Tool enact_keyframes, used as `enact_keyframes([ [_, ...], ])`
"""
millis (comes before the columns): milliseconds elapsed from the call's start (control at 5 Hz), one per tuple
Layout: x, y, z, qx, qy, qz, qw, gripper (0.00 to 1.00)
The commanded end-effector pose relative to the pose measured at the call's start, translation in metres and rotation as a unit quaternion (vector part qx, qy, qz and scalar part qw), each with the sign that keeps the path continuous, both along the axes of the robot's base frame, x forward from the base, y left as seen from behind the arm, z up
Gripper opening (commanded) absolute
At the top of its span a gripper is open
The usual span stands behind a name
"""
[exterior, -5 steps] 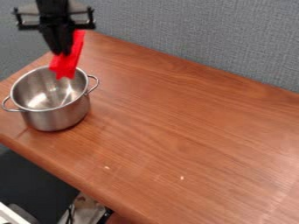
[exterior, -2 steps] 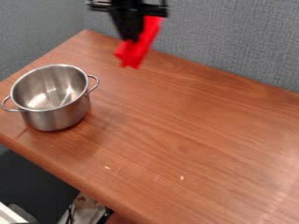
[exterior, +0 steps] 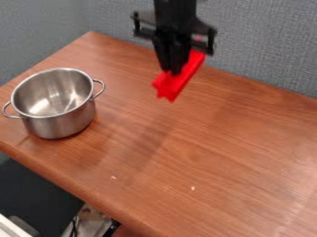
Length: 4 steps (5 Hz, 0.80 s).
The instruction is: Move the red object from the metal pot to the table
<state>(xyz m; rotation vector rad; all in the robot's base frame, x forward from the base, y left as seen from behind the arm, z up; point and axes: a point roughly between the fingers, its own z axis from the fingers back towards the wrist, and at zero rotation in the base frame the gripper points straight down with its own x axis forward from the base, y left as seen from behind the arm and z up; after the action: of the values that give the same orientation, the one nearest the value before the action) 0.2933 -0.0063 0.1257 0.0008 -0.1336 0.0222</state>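
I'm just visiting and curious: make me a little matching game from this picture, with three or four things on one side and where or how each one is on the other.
Things:
1. red object
2. metal pot
3. table
4. tool

States:
A. reddish-brown wood surface under everything
B. empty, standing at the table's left end
C. dark, pointing down, shut on something
D. hanging tilted above the tabletop, held between the gripper's fingers

Pairs: 1-D, 2-B, 3-A, 4-C

Black, boxy arm (exterior: 175,26), apparently bracketed
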Motion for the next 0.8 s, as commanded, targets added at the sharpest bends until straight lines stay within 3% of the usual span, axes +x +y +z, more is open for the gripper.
enact_keyframes([
  [0, 0.003, 0.0, -0.021, 0.015, 0.003, -0.013, 0.9998, 0.0],
  [200, 0.004, 0.004, -0.045, 0.023, 0.019, -0.013, 0.9995, 0.0],
  [600, 0.014, 0.023, -0.051, 0.027, 0.02, -0.001, 0.9994, 0.0],
])
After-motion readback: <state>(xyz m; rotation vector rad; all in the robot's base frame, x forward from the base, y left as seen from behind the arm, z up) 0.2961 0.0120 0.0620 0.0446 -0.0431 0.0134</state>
